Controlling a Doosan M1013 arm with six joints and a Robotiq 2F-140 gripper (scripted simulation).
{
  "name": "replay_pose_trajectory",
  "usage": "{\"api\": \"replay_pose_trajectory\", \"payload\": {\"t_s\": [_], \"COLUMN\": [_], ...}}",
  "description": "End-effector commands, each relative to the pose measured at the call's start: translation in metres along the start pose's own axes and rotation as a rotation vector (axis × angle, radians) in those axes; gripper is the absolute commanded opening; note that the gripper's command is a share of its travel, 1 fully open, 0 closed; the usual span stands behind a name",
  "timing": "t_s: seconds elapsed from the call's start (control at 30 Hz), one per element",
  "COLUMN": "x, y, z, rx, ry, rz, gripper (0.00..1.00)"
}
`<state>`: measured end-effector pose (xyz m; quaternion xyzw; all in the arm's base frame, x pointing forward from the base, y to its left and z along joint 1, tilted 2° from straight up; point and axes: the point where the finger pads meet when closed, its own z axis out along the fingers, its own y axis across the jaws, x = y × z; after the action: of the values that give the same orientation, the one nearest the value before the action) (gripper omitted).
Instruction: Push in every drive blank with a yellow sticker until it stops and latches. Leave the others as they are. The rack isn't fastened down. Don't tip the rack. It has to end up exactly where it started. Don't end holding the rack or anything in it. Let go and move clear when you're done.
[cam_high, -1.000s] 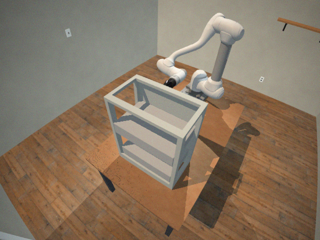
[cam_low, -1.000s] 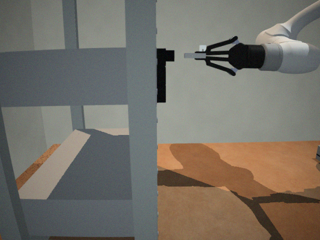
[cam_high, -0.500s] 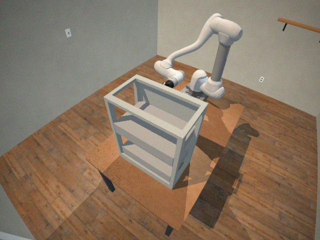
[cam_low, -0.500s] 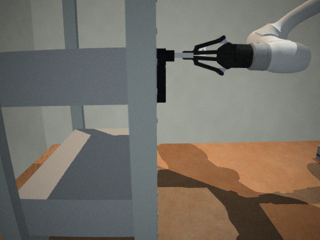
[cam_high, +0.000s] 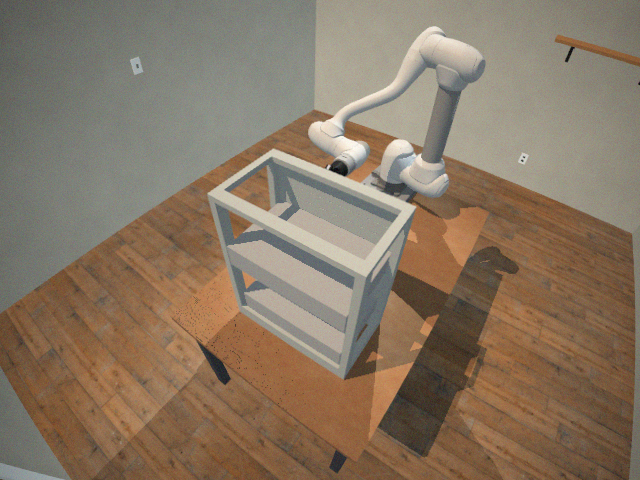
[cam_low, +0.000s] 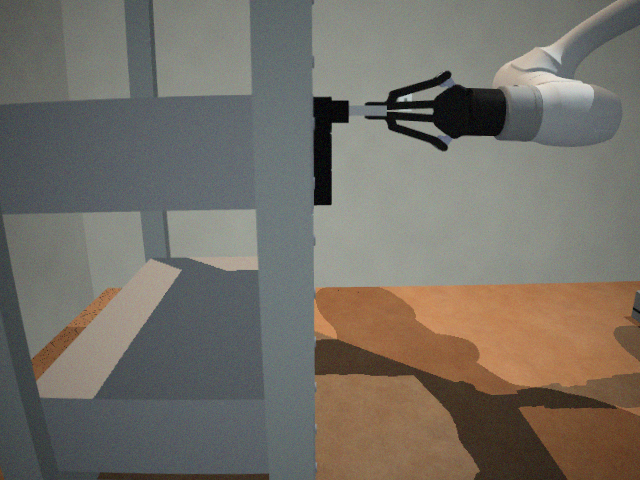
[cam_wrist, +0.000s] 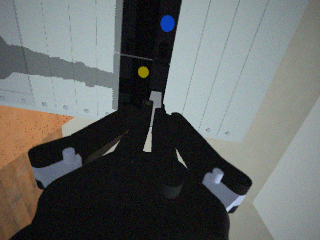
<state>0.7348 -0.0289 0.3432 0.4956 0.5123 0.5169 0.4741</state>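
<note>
The grey rack (cam_high: 305, 249) (cam_low: 284, 206) (cam_wrist: 225, 60) stands upright on the table. A column of black drive blanks (cam_low: 322, 170) sits on its face toward the arm. The top blank (cam_low: 330, 111) sticks out farther than those below it. In the wrist view a blank with a yellow sticker (cam_wrist: 143, 72) lies straight ahead of my fingertips. A blank with a blue sticker (cam_wrist: 167, 23) lies beyond it. My gripper (cam_low: 357, 110) (cam_wrist: 155, 99) is shut and empty. It is level, and its tips are at or just short of the protruding blank's end. In the top view the rack's top bar hides the fingers.
The orange table (cam_high: 310, 382) (cam_low: 465, 320) carries the rack and the arm's base (cam_high: 413, 175). The white arm (cam_high: 392, 87) arches over from the far side. Wood floor and grey walls surround the table.
</note>
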Motion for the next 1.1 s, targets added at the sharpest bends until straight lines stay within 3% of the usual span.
{"api": "replay_pose_trajectory", "payload": {"t_s": [0.0,1.07], "x": [0.0000,0.0000], "y": [0.0001,0.0001], "z": [0.0000,0.0100], "rx": [0.000,0.000], "ry": [0.000,0.000], "rz": [0.000,0.000], "gripper": [0.00,0.00]}}
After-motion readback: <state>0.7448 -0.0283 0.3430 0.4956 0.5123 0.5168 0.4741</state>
